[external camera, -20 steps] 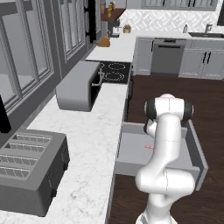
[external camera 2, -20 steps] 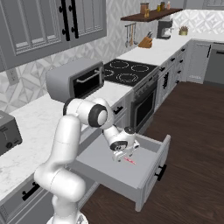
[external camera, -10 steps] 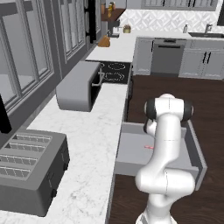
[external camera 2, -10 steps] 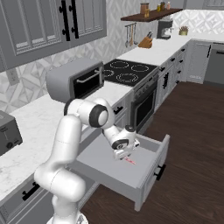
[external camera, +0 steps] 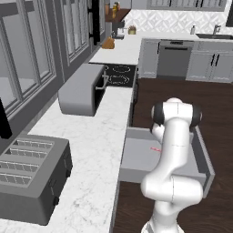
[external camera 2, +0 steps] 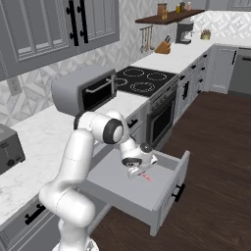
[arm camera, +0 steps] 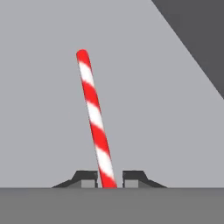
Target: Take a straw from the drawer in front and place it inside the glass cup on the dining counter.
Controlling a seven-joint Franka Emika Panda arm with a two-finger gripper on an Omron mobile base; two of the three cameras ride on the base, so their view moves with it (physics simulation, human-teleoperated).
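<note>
The drawer (external camera 2: 164, 193) stands pulled out below the marble worktop, and its grey floor (arm camera: 43, 87) lies under the hand. The straw (arm camera: 94, 118), red and white striped, lies flat on that floor and shows as a small red mark (external camera 2: 146, 177) (external camera: 156, 149) in both base views. My gripper (arm camera: 109, 178) reaches down into the drawer (external camera: 136, 159) and is shut on the near end of the straw, a dark fingertip (arm camera: 87, 177) close against each side. From the right base camera the gripper (external camera 2: 138, 171) sits low over the drawer floor. The glass cup and the dining counter are out of view.
A dark grey toaster (external camera: 27, 177) sits on the marble worktop (external camera: 95, 136) at the near left. A grey microwave-like box (external camera 2: 83, 90) stands further along, then a black cooktop (external camera 2: 144, 81) with an oven below. Dark wood floor (external camera 2: 215, 147) lies beside the drawer.
The fingers have closed in from wide open onto the straw. The arm has shifted and the drawer has hardly moved.
</note>
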